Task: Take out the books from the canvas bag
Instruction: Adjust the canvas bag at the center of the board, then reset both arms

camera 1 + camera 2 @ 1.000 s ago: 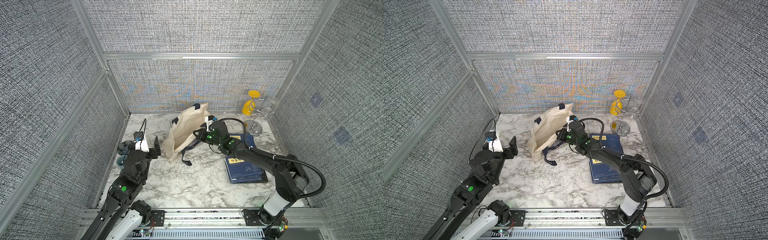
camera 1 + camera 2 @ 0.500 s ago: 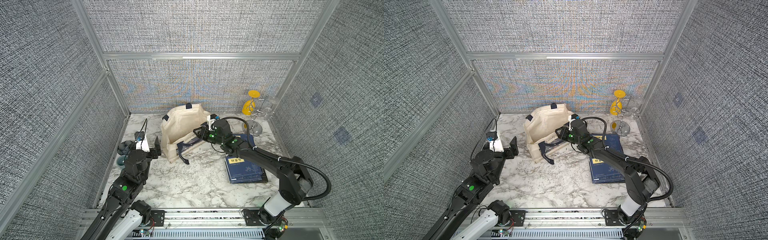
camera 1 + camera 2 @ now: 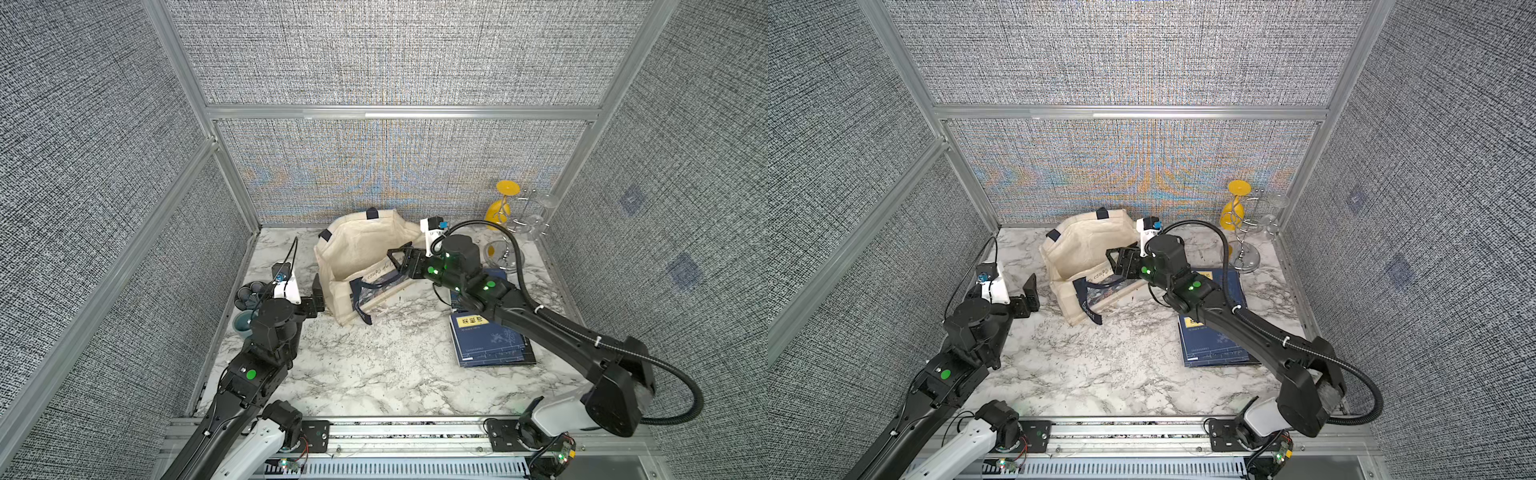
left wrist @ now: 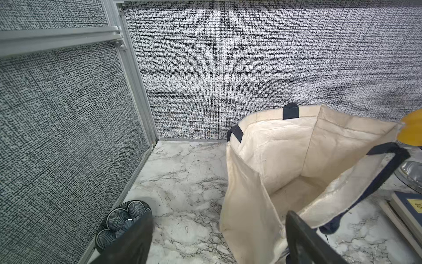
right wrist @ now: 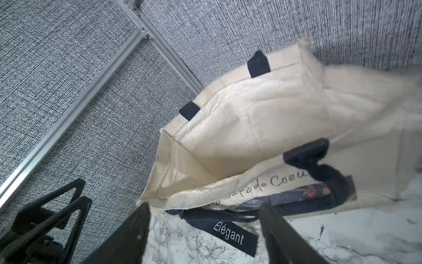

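Right pincer [image 5: 204,219] gapes, seemingly clear of the creased canvas bag [image 5: 251,118].

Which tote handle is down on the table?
The front handle, the one with the Élégant tag: it droops onto the marble table before the canvas bag. The rear handle shows only its two stitched ends at the back rim.

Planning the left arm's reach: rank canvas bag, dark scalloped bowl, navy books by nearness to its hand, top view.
1. canvas bag, beside the left hand
2. dark scalloped bowl, by the left wall
3. navy books, far right
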Motion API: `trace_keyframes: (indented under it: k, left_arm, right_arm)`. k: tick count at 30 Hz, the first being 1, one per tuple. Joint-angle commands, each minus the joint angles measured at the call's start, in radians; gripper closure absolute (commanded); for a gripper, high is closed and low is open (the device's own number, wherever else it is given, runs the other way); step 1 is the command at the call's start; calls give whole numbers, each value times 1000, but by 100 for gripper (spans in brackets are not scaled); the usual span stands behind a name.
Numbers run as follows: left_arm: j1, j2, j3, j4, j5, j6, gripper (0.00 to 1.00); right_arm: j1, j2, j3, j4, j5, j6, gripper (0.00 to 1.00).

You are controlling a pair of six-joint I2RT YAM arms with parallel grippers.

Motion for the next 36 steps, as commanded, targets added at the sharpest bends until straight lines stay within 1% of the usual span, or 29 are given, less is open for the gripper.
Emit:
trace_keyframes:
  k: [1, 2, 5, 7, 10, 12, 13, 15, 18, 19, 21, 22, 26, 28, 33, 36]
  left_arm:
    - [-1, 4, -1, 43, -4, -20, 3]
    - [-1, 4, 1, 42, -19, -27, 1]
    - [0, -4, -2, 38, -54, -41, 0]
    - [-1, -3, 2, 26, -75, -41, 0]
    - [-1, 11, 10, 1, -103, -43, 0]
    - [1, 29, 11, -5, -152, -46, 0]
    - [2, 36, 9, -6, -176, -48, 0]
    - [13, 56, 1, 1, -209, -52, 0]
    - [31, 82, -14, 10, -228, -62, 0]
    - [39, 92, -21, 19, -238, -58, 0]
    - [55, 116, -37, 49, -294, -71, 0]
    - [67, 125, -43, 62, -298, -74, 0]
    - [119, 176, -70, 123, -270, -57, 0]
    - [148, 204, -78, 149, -264, -56, 0]
    - [258, 279, -96, 218, -184, -57, 0]
    - [321, 319, -102, 242, -132, -80, 0]
  right_arm:
    - [4, -41, 0, -38, 70, -171, 1]
    - [4, -57, -5, -39, 79, -189, 1]
    - [4, -105, -36, -23, 122, -265, 1]
    - [4, -142, -68, -11, 182, -306, 1]
    - [2, -192, -101, -28, 288, -383, 1]
    - [1, -223, -137, -32, 378, -424, 1]
    - [-2, -236, -159, -18, 417, -444, 1]
    - [-4, -257, -221, 33, 516, -526, 1]
    - [-24, -263, -288, 42, 620, -567, 1]
    - [-38, -265, -310, 47, 634, -574, 1]
    - [-78, -274, -363, 78, 636, -603, 1]
    - [-98, -276, -391, 101, 638, -610, 1]
    - [-187, -281, -476, 135, 628, -605, 1]
    - [-229, -286, -528, 180, 615, -605, 1]
    - [-338, -312, -653, 304, 586, -634, 1]
    - [-405, -292, -707, 365, 579, -620, 1]
